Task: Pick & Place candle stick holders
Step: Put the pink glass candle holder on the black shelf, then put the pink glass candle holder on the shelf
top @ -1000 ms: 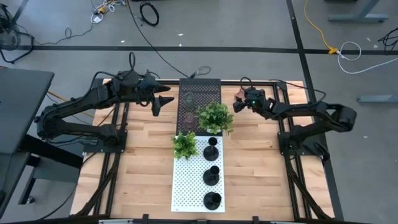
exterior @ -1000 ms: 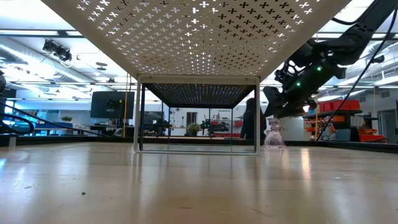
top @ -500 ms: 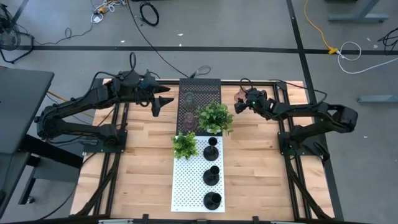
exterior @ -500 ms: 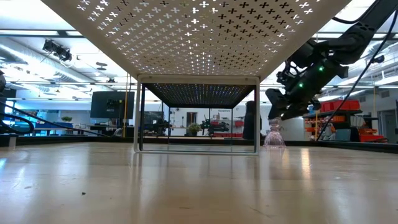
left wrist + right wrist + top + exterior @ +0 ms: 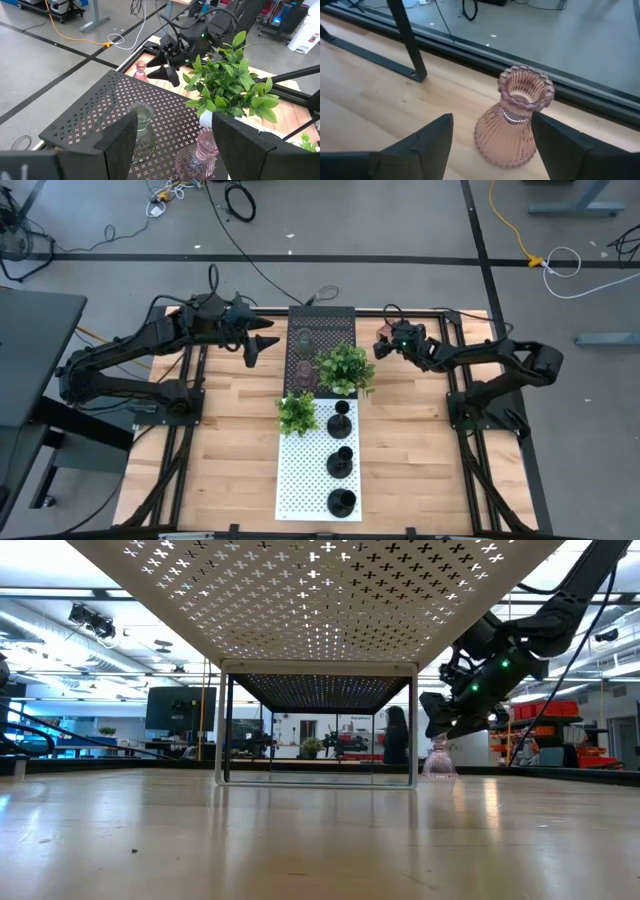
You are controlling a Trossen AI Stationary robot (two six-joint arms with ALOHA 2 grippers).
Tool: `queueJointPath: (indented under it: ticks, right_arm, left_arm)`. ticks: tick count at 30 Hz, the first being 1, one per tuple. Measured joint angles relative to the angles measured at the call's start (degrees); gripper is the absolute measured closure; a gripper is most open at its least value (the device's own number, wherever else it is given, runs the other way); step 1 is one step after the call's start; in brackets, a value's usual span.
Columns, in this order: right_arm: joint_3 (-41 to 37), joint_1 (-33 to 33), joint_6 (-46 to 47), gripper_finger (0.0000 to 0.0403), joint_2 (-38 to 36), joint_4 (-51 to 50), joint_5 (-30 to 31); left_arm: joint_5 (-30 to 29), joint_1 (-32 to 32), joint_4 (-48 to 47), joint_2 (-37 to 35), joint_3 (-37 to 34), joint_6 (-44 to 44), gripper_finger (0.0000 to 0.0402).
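Right wrist view: right gripper [image 5: 492, 145], fingers spread wide and empty, straddles the ribbed pink glass candle holder [image 5: 514, 120] standing upright on the wooden tabletop [image 5: 380, 95] just beside the black perforated shelf [image 5: 322, 340], seemingly lined up for a grasp. Beyond that shelf, the left gripper [image 5: 264, 344] waits with fingers apart, holding nothing.

Three black holders [image 5: 341, 463] on white shelf [image 5: 300, 480], pink glass holder [image 5: 515, 120] upright on table
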Motion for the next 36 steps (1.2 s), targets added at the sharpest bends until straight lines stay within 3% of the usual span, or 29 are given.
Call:
queueJointPath:
  ticks: [12,23,36]
  right_arm:
    - [0.05,-1.81,0.04,0.0223,5.42,4.89,-0.25]
    - [0.07,-1.76,-1.12,0.0392,5.69,6.72,-1.82]
    - [0.07,-1.75,0.34,0.0309,5.69,1.96,-3.54]
  left_arm:
    - [0.0,0.01,-0.03,0.0,0.0,0.0,0.0145]
    - [0.0,-0.01,-0.04,0.02,0.0,-0.37,0.0145]
    - [0.0,0.0,-0.42,0.02,0.0,-0.81,0.0145]
